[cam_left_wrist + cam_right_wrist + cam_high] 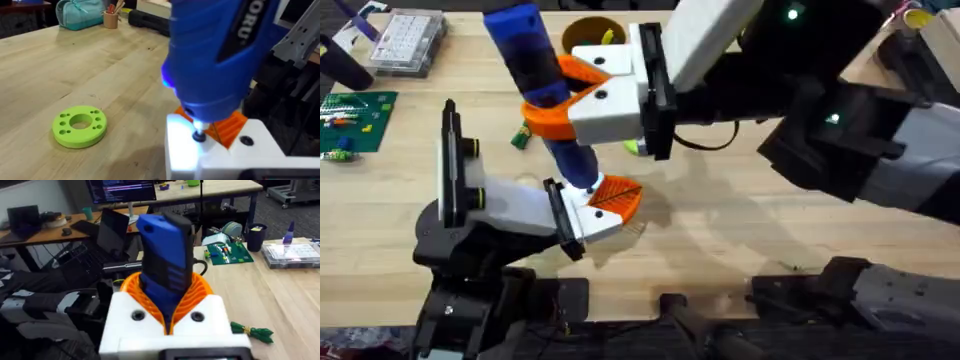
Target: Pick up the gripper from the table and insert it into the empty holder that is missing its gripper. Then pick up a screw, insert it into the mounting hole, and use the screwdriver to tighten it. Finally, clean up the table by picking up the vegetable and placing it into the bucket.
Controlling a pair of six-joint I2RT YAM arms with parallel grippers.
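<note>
While the right gripper (582, 95) stands over the middle of the table (740, 230), its orange pads (200, 292) are closed tight on the blue screwdriver (535, 70), which leans with its butt toward the far edge and its tip pointing down. The bit (199, 136) meets the white top of the holder (535, 215), just beside the orange gripper (618, 195) seated at the holder's front end. The holder is held above the table on the black left arm. The vegetable (252, 331) lies on the bare wood close to the left of the screwdriver. The bucket (592, 32) sits at the far edge, near the middle. A green disc (80, 125) rests flat on the wood just beside the holder. The left arm's jaws are shut.
</note>
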